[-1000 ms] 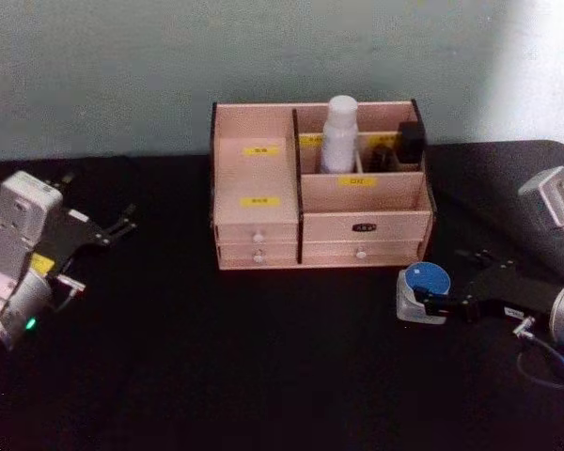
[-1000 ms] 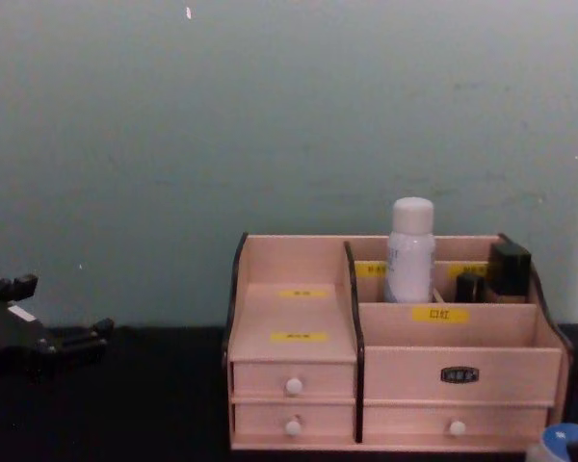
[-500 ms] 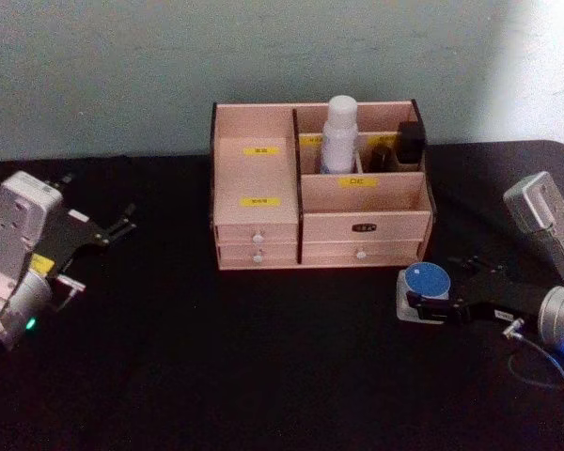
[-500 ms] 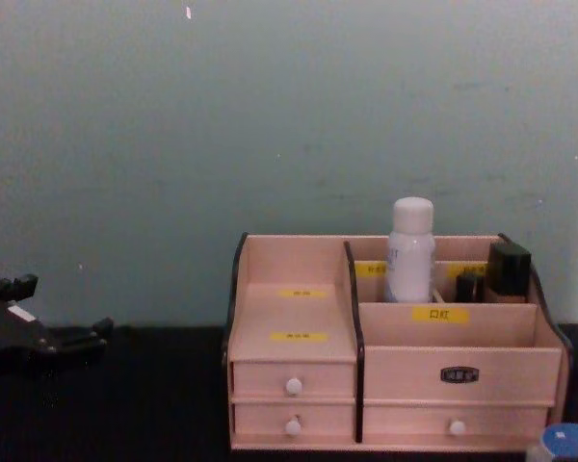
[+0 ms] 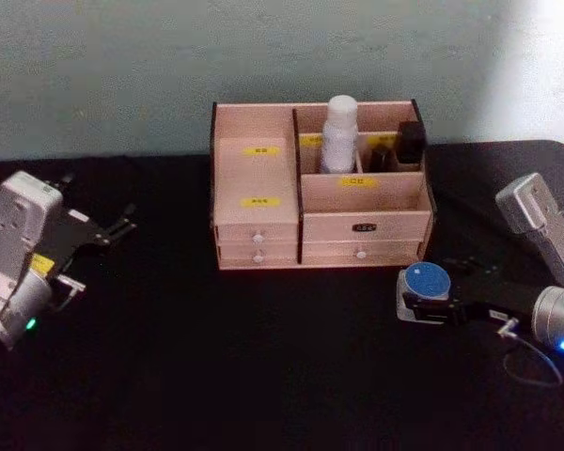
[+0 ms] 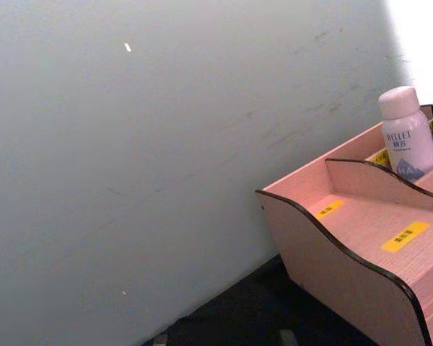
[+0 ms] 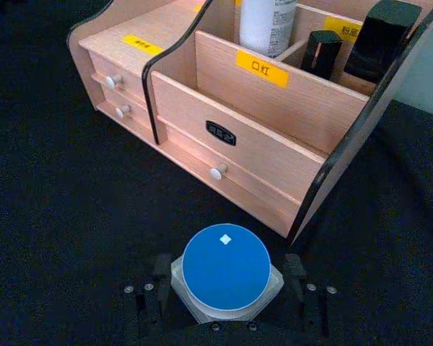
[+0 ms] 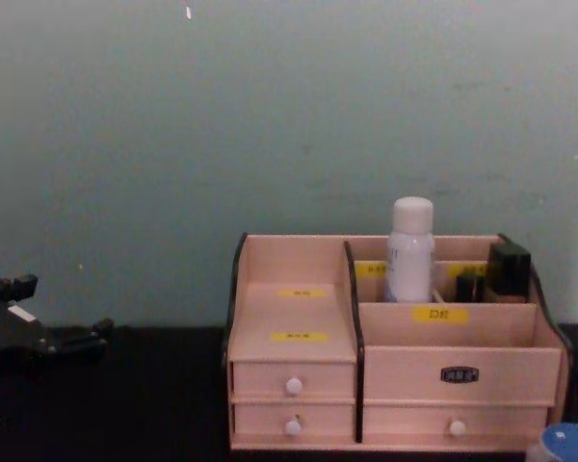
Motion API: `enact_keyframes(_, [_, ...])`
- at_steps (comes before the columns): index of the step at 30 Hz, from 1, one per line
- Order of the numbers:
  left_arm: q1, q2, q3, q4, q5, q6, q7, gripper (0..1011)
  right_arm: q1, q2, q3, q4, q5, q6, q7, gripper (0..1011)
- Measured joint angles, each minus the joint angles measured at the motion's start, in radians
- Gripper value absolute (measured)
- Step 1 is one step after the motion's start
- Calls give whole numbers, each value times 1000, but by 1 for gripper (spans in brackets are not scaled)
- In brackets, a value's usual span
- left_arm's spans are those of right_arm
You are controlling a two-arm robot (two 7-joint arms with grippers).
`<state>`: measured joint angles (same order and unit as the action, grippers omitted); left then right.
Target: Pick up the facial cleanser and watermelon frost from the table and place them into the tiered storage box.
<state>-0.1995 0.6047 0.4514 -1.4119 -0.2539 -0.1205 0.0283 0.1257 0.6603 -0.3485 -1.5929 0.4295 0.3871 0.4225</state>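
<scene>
Left gripper [image 5: 127,219]: held over the left side of the black table [image 5: 263,366], well apart from the box; its fingers are seen spread open and nothing is held between them.
Right gripper [image 7: 227,274]: lowered at the right near part of the table; its two black fingers are spread open on opposite sides of the watermelon frost, and the jar is not yet gripped.
Watermelon frost [image 5: 426,280]: stood upright on the table with its blue lid facing up, nearer than the box's right near corner and a little to the right of it, apart from the box.
Facial cleanser [image 5: 338,132]: stood upright inside the tiered storage box, in a far compartment of the right half, behind the front partition with the yellow label.
Tiered storage box [image 5: 254,218]: placed at the far middle of the table, against the pale green wall [image 5: 122,66]; its drawers are seen closed.
Black bottles [image 5: 411,141]: kept in the far compartments to the right of the facial cleanser.
</scene>
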Motion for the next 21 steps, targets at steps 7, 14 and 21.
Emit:
enact_keyframes(7, [0, 0, 0, 0, 0, 0, 0, 1001, 6, -5, -3, 7, -5, -2, 1, 1000])
enact_keyframes(14, [0, 0, 0, 0, 0, 0, 0, 1001, 10, -8, -4, 8, -7, -3, 2, 1000])
enact_keyframes(21, [0, 0, 0, 0, 0, 0, 0, 1001, 10, -8, -4, 8, -8, -4, 2, 1000])
